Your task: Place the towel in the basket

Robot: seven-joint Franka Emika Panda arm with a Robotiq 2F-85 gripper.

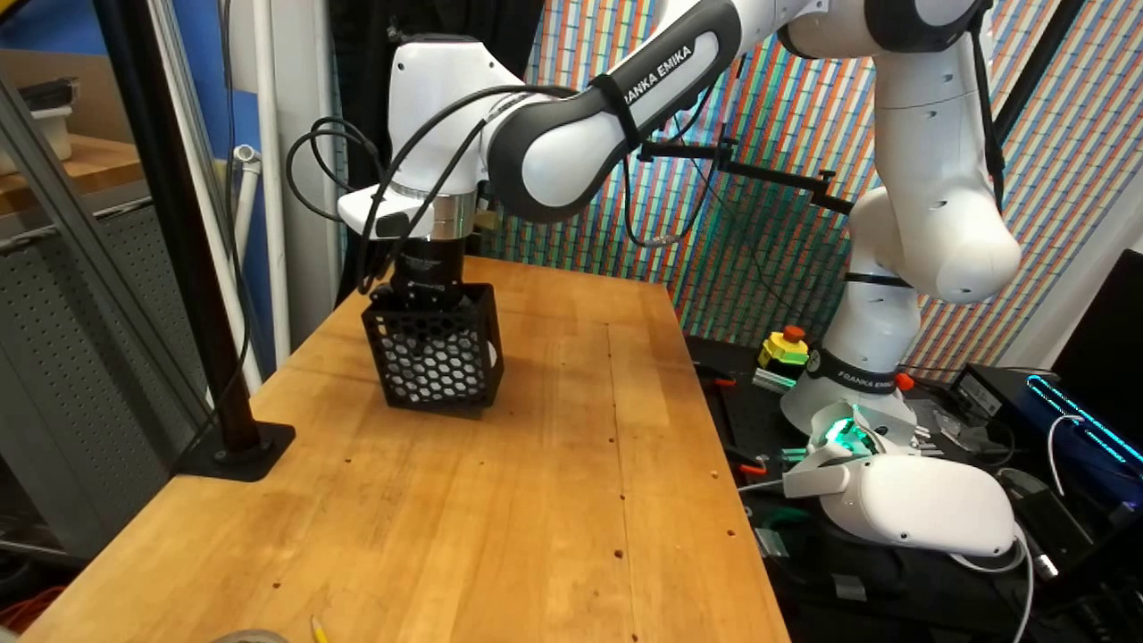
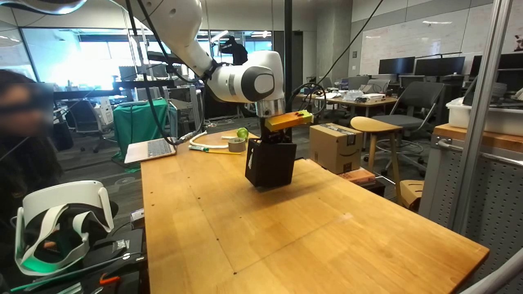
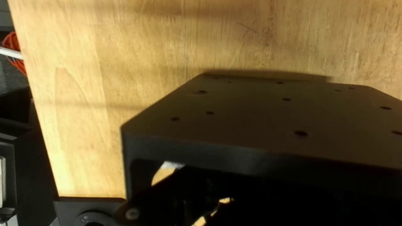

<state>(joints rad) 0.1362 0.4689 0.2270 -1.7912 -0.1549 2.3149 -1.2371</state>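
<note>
The basket is a black box with a honeycomb front (image 1: 435, 364); it also shows in an exterior view from its solid side (image 2: 270, 163). White material, likely the towel (image 1: 492, 354), shows through the basket's side opening and pale behind the honeycomb; a white bit (image 2: 251, 158) shows in the side slot. My gripper (image 1: 429, 290) points straight down with its fingers inside the basket's top. The fingertips are hidden by the walls, so their opening and any hold on the towel do not show. In the wrist view the basket wall (image 3: 267, 125) fills the lower right and the jaws are dark.
A black post on a base plate (image 1: 237, 451) stands at the table edge near the basket. A laptop (image 2: 151, 150), a tape roll (image 2: 237, 144), a green ball (image 2: 242, 133), a pencil (image 2: 224, 152) and a white tube (image 2: 204, 143) lie at one table end.
</note>
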